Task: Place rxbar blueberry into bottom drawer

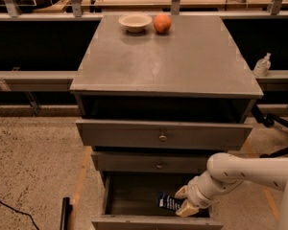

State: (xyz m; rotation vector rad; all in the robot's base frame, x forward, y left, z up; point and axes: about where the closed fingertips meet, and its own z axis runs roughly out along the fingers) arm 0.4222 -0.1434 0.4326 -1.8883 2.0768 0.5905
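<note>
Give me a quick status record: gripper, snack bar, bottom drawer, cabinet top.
gripper: low inside the open drawer, right side, shut on the snack bar
snack bar: held over the drawer's dark interior, not yet released
bottom drawer: pulled open
cabinet top: bowl and orange side by side at the far edge

No legible text; snack bar [184, 201] in bottom drawer [149, 223].
</note>
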